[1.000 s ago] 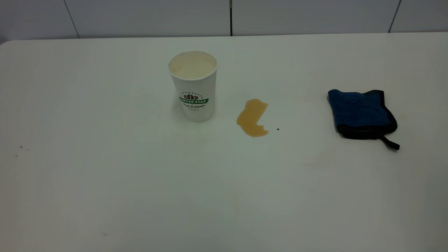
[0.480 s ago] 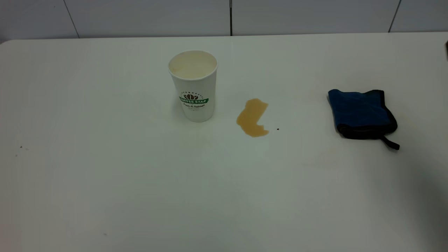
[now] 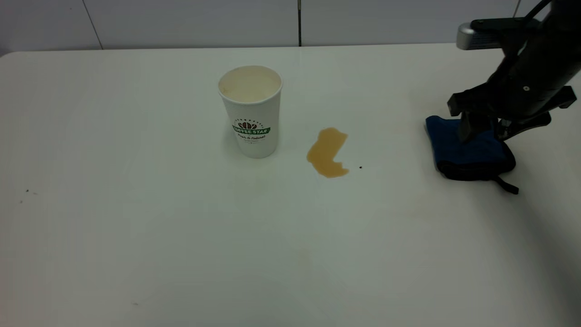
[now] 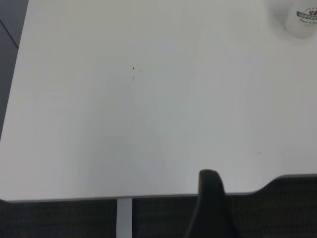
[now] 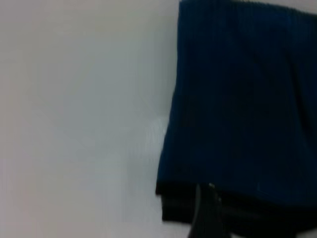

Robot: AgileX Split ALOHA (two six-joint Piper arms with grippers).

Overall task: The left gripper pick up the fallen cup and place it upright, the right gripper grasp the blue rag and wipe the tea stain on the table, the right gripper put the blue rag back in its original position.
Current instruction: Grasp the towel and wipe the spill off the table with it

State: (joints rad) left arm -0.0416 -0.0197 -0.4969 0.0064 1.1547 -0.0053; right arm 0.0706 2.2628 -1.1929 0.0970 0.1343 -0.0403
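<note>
One of three steps is looking finished: the tall white paper cup with the green logo is standing upright toward the far edge of the white bench, left of centre. The small amber-brown tea stain is lying unwiped just beside it, near the middle of the bench. The right gripper, black with a silver-grey bar on top, is hovering over the dark blue folded rag near the right edge, its jaws spread and straddling the cloth, not yet pinching it. Grasping, wiping and returning the rag are remaining. The left gripper is sitting parked off the bench's edge; whether its jaws are spread, I cannot tell.
</note>
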